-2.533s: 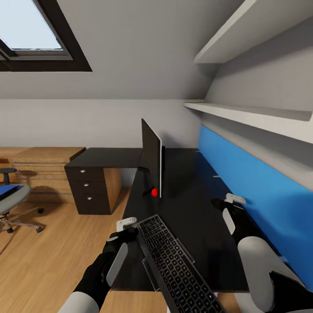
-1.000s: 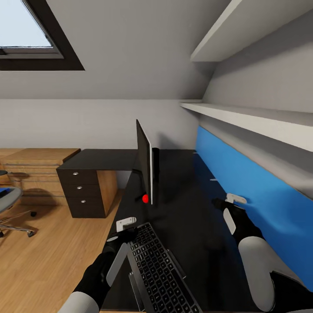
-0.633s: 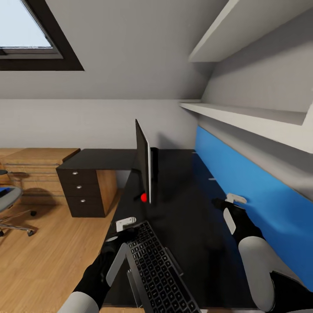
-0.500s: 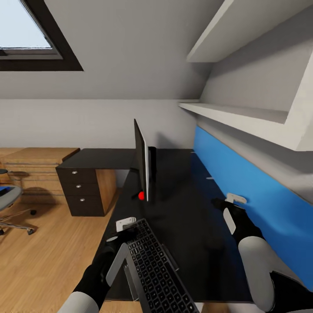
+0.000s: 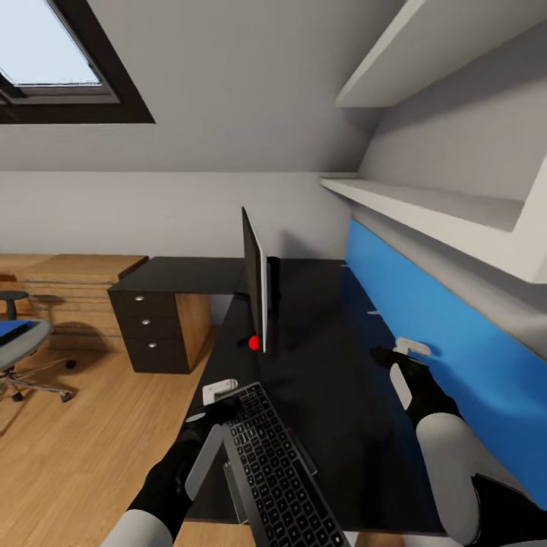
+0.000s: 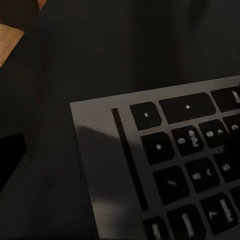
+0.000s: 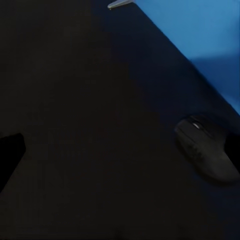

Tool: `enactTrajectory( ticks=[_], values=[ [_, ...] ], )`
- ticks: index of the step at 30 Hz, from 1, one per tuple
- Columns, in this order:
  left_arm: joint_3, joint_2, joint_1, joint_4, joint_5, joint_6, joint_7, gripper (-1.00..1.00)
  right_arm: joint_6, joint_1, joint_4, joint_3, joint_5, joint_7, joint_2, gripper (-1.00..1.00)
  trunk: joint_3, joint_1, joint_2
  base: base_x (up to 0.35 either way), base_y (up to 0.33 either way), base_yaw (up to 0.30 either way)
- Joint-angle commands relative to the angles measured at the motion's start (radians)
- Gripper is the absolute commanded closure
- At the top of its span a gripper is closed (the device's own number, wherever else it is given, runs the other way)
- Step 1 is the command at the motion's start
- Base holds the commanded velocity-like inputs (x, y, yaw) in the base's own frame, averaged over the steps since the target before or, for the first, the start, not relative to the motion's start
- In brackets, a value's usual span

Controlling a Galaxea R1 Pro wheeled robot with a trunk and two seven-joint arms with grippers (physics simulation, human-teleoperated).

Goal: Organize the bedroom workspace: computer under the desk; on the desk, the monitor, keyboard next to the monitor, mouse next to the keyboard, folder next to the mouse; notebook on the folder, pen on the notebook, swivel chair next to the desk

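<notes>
Head view: one keyboard point(image 5: 277, 463) occupies the lower centre of the frame, tilted, its near end past the front edge of the desk point(image 5: 334, 357). The left gripper point(image 5: 215, 400) sits at the keyboard's far left corner, lower left of centre; whether its fingers clamp the keyboard cannot be told. The right gripper point(image 5: 395, 353) hangs over the desk right of centre, beside the blue wall panel point(image 5: 441, 334); its finger spacing is likewise not resolvable.

One monitor point(image 5: 254, 289) stands edge-on at frame centre on the desk, red dot at its lower corner. One swivel chair point(image 5: 23, 357) is at the left edge, mid-height, partly cut off, with a strip of the blue folder point(image 5: 14, 329) on its seat. One black drawer block point(image 5: 156, 330) stands left of centre under the desk's return; a light-wood unit point(image 5: 72, 292) lies beyond it.

Left wrist view: one keyboard point(image 6: 170, 170) corner at close range, lower right of the frame, with legible key caps and the desk surface point(image 6: 100, 55) under it, details the head view does not resolve.

Right wrist view: one mouse point(image 7: 205, 154) at the right edge, mid-height, resting on the desk point(image 7: 90, 125) just beside the blue wall panel point(image 7: 200, 35).
</notes>
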Motion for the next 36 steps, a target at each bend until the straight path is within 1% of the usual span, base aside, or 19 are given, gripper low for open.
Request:
enactTrajectory(
  ticks=[1, 10, 29, 36],
  values=[
    [-0.003, 0.001, -0.001, -0.001, 0.010, 0.002, 0.009, -1.00, 0.006, -0.001, -0.002, -0.001, 0.003, -0.001, 0.000, -1.00, 0.001, -0.004, 0.007, 0.000, 0.000, 0.070],
    [-0.003, 0.001, -0.001, -0.001, 0.010, 0.002, 0.010, -1.00, 0.006, -0.001, -0.002, -0.001, 0.003, -0.001, -0.001, -1.00, 0.017, -0.038, 0.070, 0.000, 0.000, 0.020],
    [-0.003, 0.001, -0.001, -0.001, 0.010, 0.002, 0.010, -1.00, 0.006, -0.001, -0.001, -0.001, 0.004, -0.002, -0.001, -1.00, 0.074, -0.111, 0.203, 0.000, 0.000, 0.001],
    [-0.004, 0.001, -0.001, -0.001, 0.010, 0.002, 0.009, -1.00, 0.005, -0.001, 0.001, -0.001, 0.004, -0.004, -0.003, -1.00, 0.087, -0.138, 0.252, 0.000, 0.000, 0.000]
  ],
)
